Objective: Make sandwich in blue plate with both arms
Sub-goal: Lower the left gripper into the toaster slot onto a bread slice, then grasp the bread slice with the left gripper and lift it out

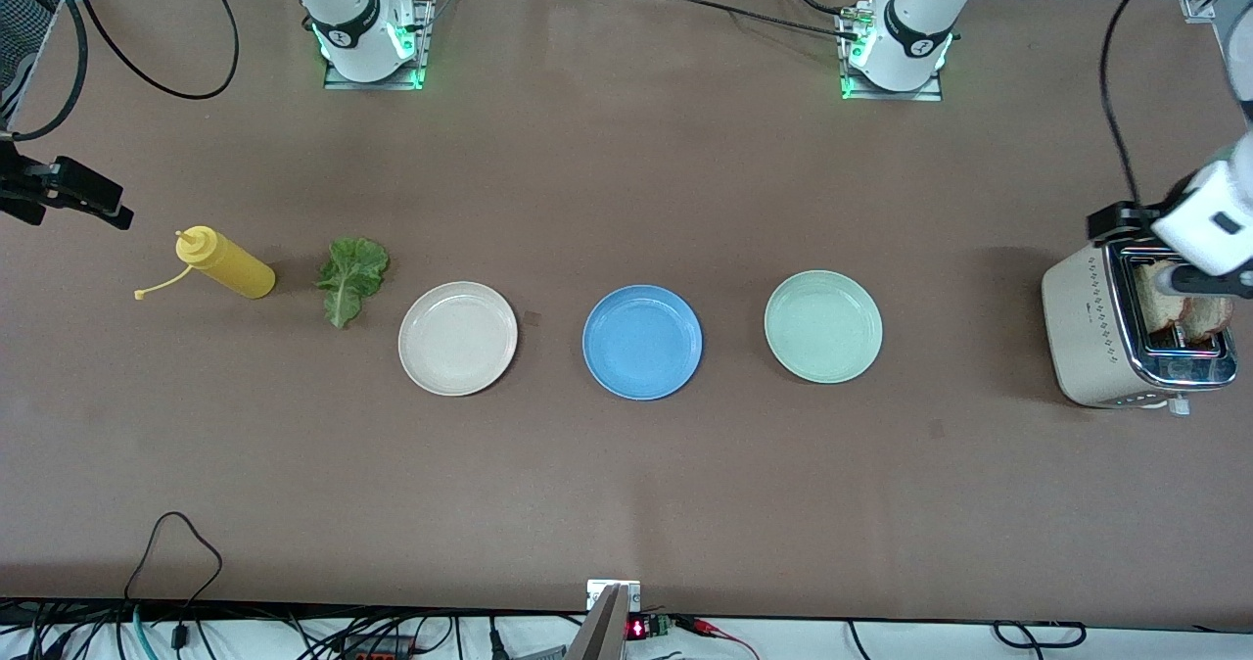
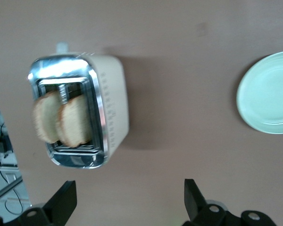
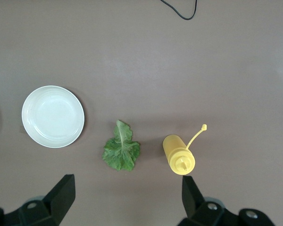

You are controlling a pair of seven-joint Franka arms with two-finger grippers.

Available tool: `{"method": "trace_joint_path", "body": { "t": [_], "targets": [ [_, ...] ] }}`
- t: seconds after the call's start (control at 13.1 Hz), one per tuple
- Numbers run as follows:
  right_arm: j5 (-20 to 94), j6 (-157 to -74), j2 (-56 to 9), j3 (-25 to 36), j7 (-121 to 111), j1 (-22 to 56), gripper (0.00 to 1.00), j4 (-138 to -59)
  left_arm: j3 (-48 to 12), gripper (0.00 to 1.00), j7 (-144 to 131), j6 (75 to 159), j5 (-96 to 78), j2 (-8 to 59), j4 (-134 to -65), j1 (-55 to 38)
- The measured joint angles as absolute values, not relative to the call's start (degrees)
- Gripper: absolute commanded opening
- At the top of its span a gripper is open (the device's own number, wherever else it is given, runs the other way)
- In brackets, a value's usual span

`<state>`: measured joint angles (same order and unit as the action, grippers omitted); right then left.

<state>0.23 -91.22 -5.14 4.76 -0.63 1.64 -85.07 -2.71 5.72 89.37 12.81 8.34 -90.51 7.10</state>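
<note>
My left hand (image 2: 127,202) hangs over the surface (image 1: 626,484) beside the toaster (image 1: 1091,332) at the left arm's end, fingers (image 2: 63,200) spread wide, nothing between them. Two toast slices (image 2: 63,120) stand upright in the toaster's slot, side by side, tops poking above the chrome rim. From the front, the left arm's white wrist (image 1: 1214,219) covers part of the toaster's top. My right hand (image 3: 125,200) is up over the right arm's end of the surface, fingers (image 3: 61,193) likewise apart and empty. Under it: a lettuce leaf (image 3: 121,153) lying flat, and just beside that a yellow squeeze bottle (image 3: 178,159) standing upright, cap strap trailing loose. In the front view the leaf (image 1: 350,276) lies between the bottle (image 1: 227,262) and the cream plate (image 1: 458,338). Three plates sit in a row across the middle: cream toward the right arm's end, blue plate (image 1: 642,342) in the centre, mint plate (image 1: 823,326) toward the left arm's end, well apart from the toaster. All three are bare. Sandwich parts not yet together: bread in the toaster, leaf on the surface, both well apart from the blue plate.
</note>
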Motion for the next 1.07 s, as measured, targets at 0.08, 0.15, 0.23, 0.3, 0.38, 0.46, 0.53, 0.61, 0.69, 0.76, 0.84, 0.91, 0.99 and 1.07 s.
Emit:
{"method": "trace_joint_path", "body": {
  "t": [0.08,0.15,0.23,0.3,0.38,0.46,0.53,0.61,0.69,0.76,0.84,0.91,0.99,1.07],
  "targets": [
    [0.2,-91.2,-5.2,4.8,-0.6,1.6,1.00,-85.1,-2.6,1.00,7.6,89.4,12.8,8.8,-90.5,9.6],
    [0.2,-91.2,-5.3,4.8,-0.6,1.6,1.00,-85.1,-2.6,1.00,9.6,89.5,12.8,9.5,-90.5,11.7],
    [0.2,-91.2,-5.4,4.8,-0.6,1.6,1.00,-85.1,-2.5,1.00,11.7,90.4,12.8,10.4,-90.6,13.8],
    [0.2,-91.3,-5.6,4.8,-0.6,1.6,1.00,-85.1,-2.5,1.00,13.9,92.4,12.8,11.6,-90.6,15.7],
    [0.2,-91.4,-5.9,4.8,-0.6,1.6,1.00,-85.1,-2.5,0.98,16.2,94.7,12.8,13.0,-90.6,17.4],
    [0.2,-92.4,-7.2,4.7,-0.6,1.7,1.00,-85.2,-2.5,0.83,19.5,98.8,12.8,16.7,-90.8,19.7],
    [0.2,-92.5,-7.5,4.7,-0.6,1.7,1.00,-85.2,-2.6,0.76,19.8,100.1,12.7,17.4,-91.0,19.7],
    [0.2,-92.7,-7.7,4.7,-0.6,1.7,1.00,-85.2,-2.7,0.73,20.7,102.6,12.6,18.1,-91.7,19.8],
    [0.2,-92.7,-7.8,4.7,-0.6,1.7,1.00,-85.2,-2.7,0.73,21.6,104.3,12.4,19.0,-92.3,20.2],
    [0.2,-92.7,-7.8,4.7,-0.6,1.7,1.00,-85.2,-2.7,0.72,22.4,105.6,11.8,20.0,-92.8,20.9],
    [0.2,-92.7,-7.8,4.7,-0.6,1.7,1.00,-85.2,-2.8,0.70,23.5,106.5,10.7,21.0,-93.1,21.7],
    [0.2,-92.7,-7.8,4.7,-0.6,1.7,1.00,-85.2,-2.8,0.68,24.3,107.2,10.1,21.8,-93.3,22.5],
    [0.2,-92.7,-7.9,4.7,-0.6,1.6,1.00,-85.2,-2.8,0.63,24.7,107.9,9.9,22.5,-93.6,23.1],
    [0.2,-92.7,-7.9,4.7,-0.6,1.6,1.00,-85.2,-2.9,0.48,25.0,108.5,9.9,23.0,-94.0,23.5]
  ]
}}
